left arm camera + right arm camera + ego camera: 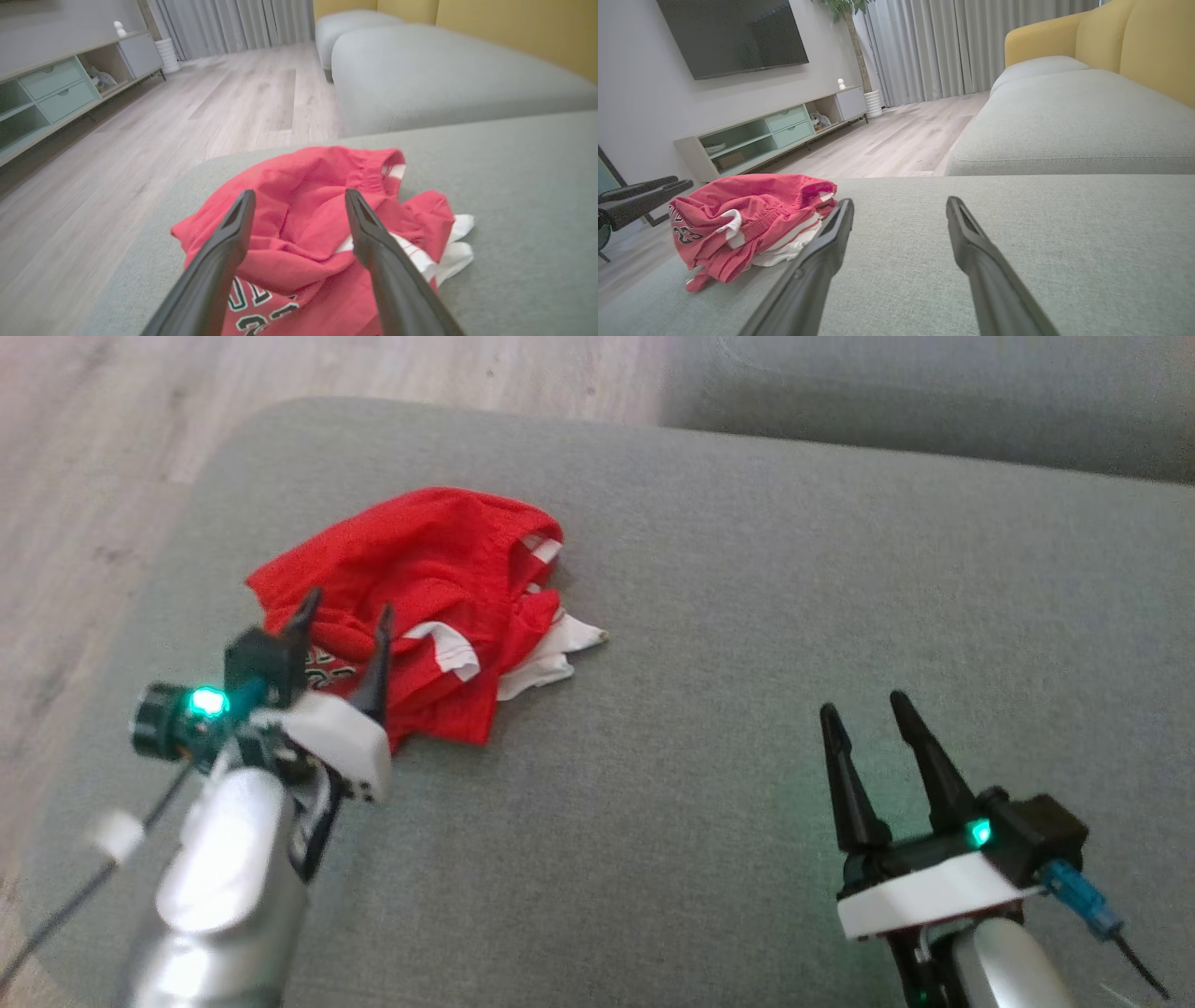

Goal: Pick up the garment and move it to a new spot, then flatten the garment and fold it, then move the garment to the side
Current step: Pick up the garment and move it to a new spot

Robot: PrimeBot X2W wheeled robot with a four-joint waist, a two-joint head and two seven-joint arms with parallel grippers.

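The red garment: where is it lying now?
Head view: the red garment lies crumpled on the left part of the grey cushion, near the wooden floor, with the left gripper, jaws open, at its near side.

You look across a grey cushion [1064, 242] to a pale wood floor [896, 140]. A dark television [733, 32] hangs on the white wall [635, 93] above a low cabinet [784, 130] with mint drawers. Grey curtains [948, 46] hang beside a yellow sofa back [1134, 46].
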